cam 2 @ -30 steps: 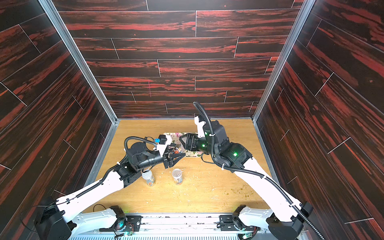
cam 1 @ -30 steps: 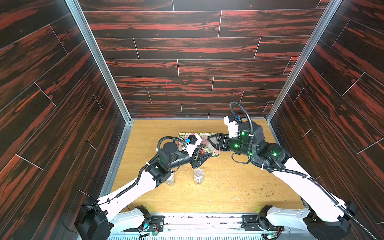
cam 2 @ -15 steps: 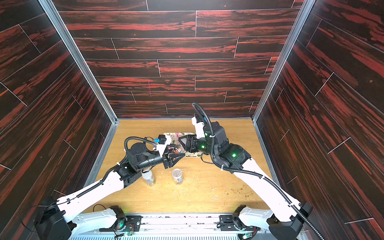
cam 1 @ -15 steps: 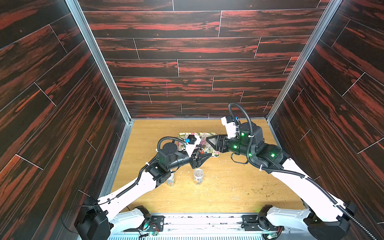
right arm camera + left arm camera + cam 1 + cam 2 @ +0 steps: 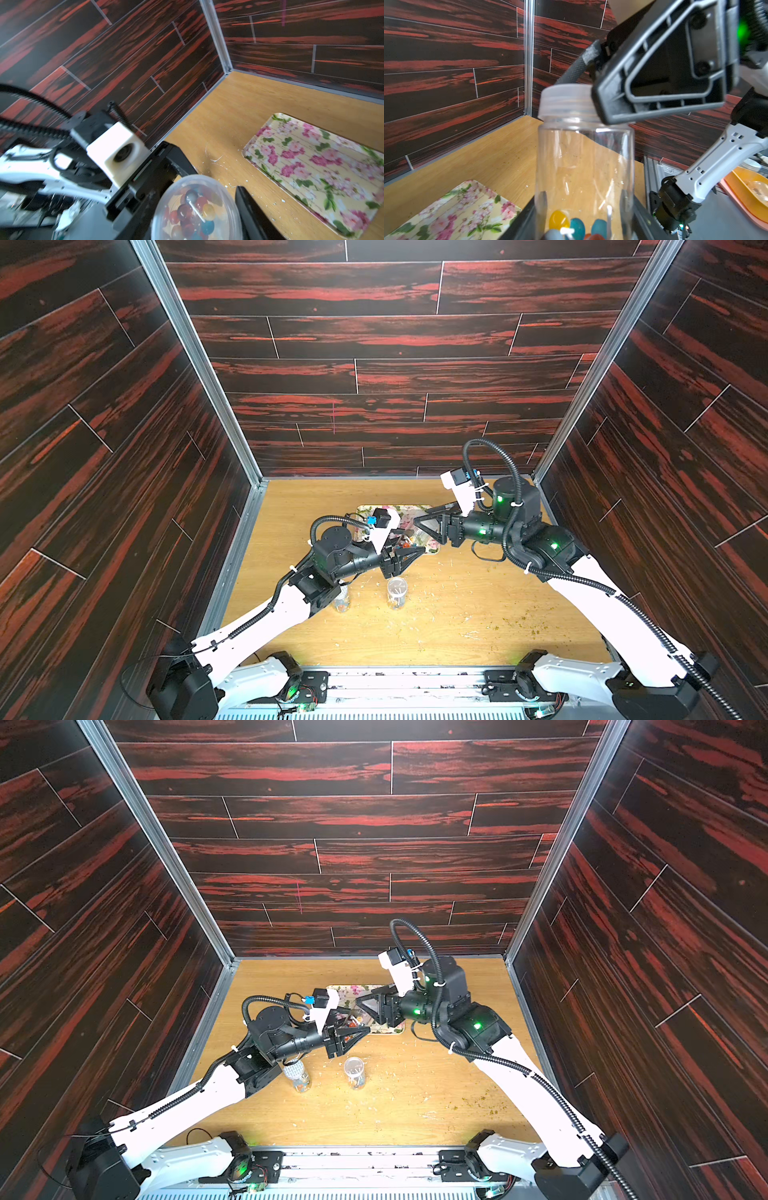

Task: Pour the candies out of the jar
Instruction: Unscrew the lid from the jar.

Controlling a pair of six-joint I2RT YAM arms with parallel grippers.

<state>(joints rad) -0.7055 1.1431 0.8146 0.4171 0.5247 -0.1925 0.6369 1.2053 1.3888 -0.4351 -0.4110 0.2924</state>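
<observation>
Bright even light, sheen on the walls [image 5: 374, 335], jar [image 5: 583, 162] blurred near its lid.

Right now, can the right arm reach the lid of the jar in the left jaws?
Probably yes. The right arm has its jaws on both sides of the lid, seemingly closed on it; nothing lies between, and the left jaws hold the jar low.

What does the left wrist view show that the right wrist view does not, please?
Only the left wrist view shows the jar from the side: clear wall, lid still on, the right gripper with fingers on either side of that lid. Only the right wrist view looks down through the lid and shows the left wrist camera and most of the floral tray, no candies on its visible part. Both show the candies inside the jar, the tray and the wooden table.
</observation>
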